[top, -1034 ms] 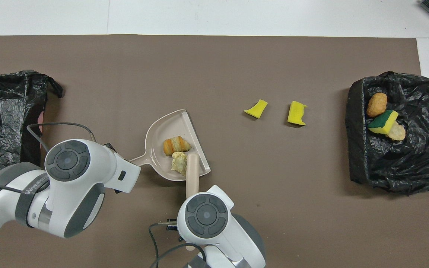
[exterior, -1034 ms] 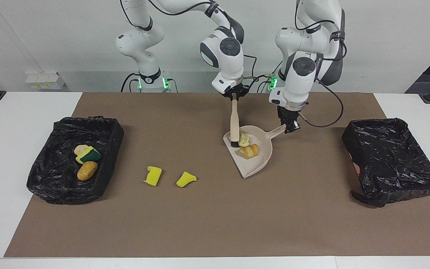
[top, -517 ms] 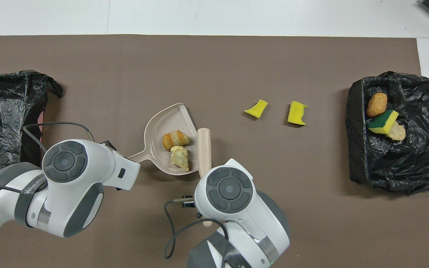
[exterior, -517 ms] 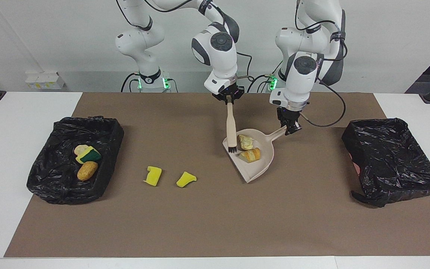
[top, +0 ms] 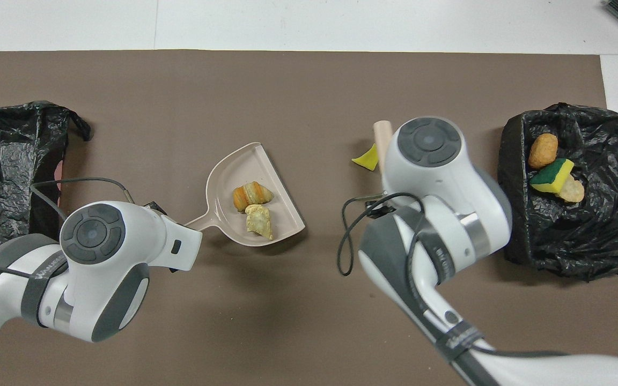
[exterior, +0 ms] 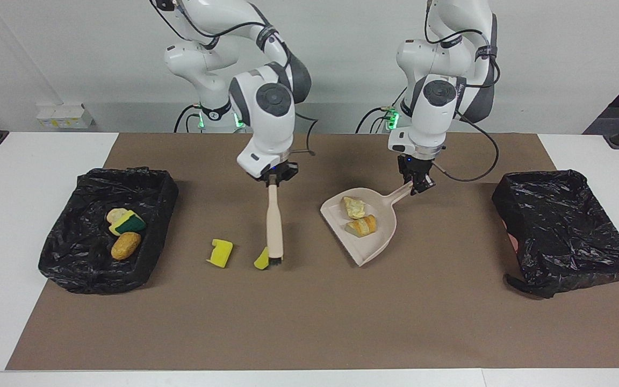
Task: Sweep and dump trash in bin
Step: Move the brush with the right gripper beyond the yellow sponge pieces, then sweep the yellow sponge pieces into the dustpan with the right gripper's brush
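Facing view: at the right arm's end of the brown mat (exterior: 309, 322) a black-lined bin (exterior: 73, 258) holds three scraps, while the dustpan (exterior: 366, 236), well apart from it, carries two bread-like chunks (exterior: 360, 217). The left gripper (exterior: 418, 185) is clamped on its handle, tilted down. Two yellow sponge pieces (exterior: 220, 252), likely light and squashy, lie between bin and dustpan; the right gripper (exterior: 273, 180), closed on the brush (exterior: 274, 226), swings its bristles over one.

White table (exterior: 19, 226) carries a brown mat (exterior: 309, 322), bearing two black-lined bins (exterior: 73, 258) (exterior: 567, 236) at frame left and right (the left holding scraps) and two yellow sponge pieces (exterior: 220, 252) (exterior: 260, 260) lower centre-left.
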You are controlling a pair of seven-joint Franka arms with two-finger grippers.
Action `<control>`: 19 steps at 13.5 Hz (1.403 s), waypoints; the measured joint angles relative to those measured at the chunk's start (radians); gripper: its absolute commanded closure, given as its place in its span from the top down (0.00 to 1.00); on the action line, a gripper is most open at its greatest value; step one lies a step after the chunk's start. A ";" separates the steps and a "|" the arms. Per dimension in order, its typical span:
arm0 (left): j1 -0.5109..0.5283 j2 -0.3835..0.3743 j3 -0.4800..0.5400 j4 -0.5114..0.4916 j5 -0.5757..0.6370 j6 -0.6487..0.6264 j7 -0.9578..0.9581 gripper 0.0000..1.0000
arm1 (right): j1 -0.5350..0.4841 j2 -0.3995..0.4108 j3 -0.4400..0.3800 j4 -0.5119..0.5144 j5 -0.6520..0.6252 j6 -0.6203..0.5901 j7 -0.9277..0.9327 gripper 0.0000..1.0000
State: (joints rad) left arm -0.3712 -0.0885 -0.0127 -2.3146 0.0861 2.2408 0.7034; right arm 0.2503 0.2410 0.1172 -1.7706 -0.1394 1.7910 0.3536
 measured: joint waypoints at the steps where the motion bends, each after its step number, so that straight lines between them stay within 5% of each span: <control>1: 0.000 0.000 0.000 0.000 0.000 0.000 -0.009 0.00 | -0.040 0.013 -0.001 0.010 -0.040 -0.007 -0.030 0.00; 6: 0.000 0.001 0.000 -0.003 0.000 0.000 -0.040 0.00 | -0.148 0.025 0.001 -0.020 -0.089 -0.026 -0.080 0.00; 10: 0.000 0.001 0.000 -0.006 0.000 0.000 -0.042 0.00 | -0.189 -0.021 0.004 -0.165 -0.089 0.095 -0.088 0.00; 14: 0.000 0.001 0.000 -0.007 0.000 0.000 -0.042 0.00 | -0.147 -0.037 0.021 -0.207 -0.039 0.138 -0.088 0.00; 19: 0.000 0.001 0.000 -0.007 0.000 0.001 -0.042 0.00 | -0.028 0.009 0.023 -0.142 0.101 0.144 -0.086 0.00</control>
State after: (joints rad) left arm -0.3712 -0.0871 -0.0130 -2.3215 0.0860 2.2419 0.6609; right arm 0.2221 0.2501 0.1404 -1.9124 -0.0384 1.9345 0.2680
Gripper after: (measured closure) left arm 0.678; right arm 0.740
